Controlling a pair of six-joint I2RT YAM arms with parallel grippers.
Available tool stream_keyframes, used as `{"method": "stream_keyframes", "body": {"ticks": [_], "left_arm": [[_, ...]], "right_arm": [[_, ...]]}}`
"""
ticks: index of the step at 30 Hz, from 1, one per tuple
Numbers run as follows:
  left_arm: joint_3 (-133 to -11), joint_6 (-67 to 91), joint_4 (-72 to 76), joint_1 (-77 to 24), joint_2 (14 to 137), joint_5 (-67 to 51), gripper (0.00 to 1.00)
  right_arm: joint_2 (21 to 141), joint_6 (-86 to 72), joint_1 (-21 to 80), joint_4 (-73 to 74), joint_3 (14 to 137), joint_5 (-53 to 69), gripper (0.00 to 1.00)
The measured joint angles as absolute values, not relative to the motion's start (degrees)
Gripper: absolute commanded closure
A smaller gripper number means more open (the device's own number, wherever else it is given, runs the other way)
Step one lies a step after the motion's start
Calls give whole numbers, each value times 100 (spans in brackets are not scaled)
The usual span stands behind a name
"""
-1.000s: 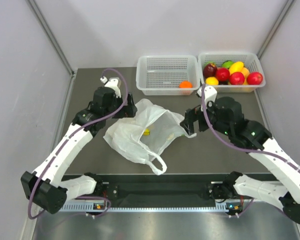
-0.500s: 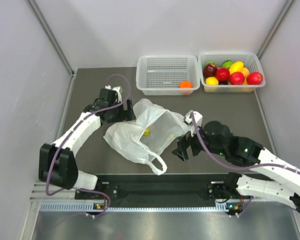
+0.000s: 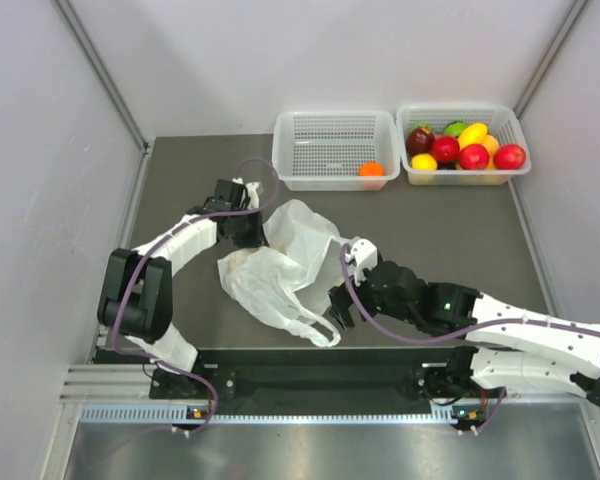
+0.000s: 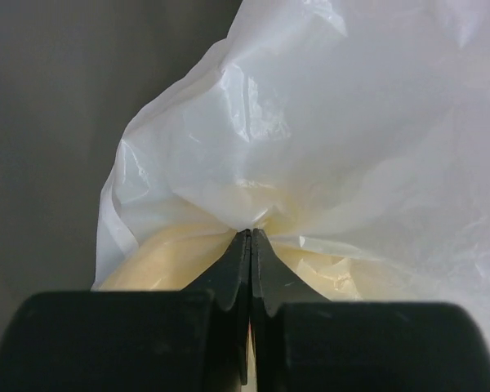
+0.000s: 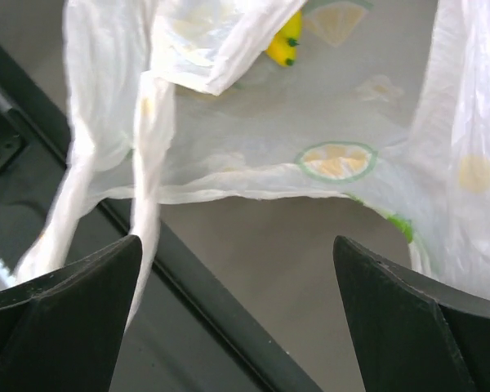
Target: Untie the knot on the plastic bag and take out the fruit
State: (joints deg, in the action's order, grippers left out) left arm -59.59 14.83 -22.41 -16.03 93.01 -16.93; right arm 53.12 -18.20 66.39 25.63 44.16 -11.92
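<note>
On the table [image 3: 460, 230], the plastic bag [image 3: 285, 262] lay crumpled between the arms. The left end effector [image 4: 251, 237] was pinched shut on a fold of bag film at the far-left side, probably to anchor it. The right end effector [image 5: 237, 327] was spread and empty beside the loop handle [image 5: 144, 188], likely lining up a pull. A yellow banana tip [image 5: 284, 47] showed inside the bag.
</note>
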Motion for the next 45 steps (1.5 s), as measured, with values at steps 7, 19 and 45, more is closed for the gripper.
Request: {"method": "stream_keyframes", "body": {"ticks": [7,19,45], "left_arm": [[-5837,1485,-2012,-1605,8932,-1933,100],[-5548,1894,-1798,-1605,7133,-3109,100],[-4840,1984,-1667,-1605,7124,-3336,100]], "right_arm": [[5887,-1977,6619,1863,4359,-2001,0],[7019,-2034,6005,836,4355,-1925,0],[8868,-947,5349,-150,4724,-259,33]]}}
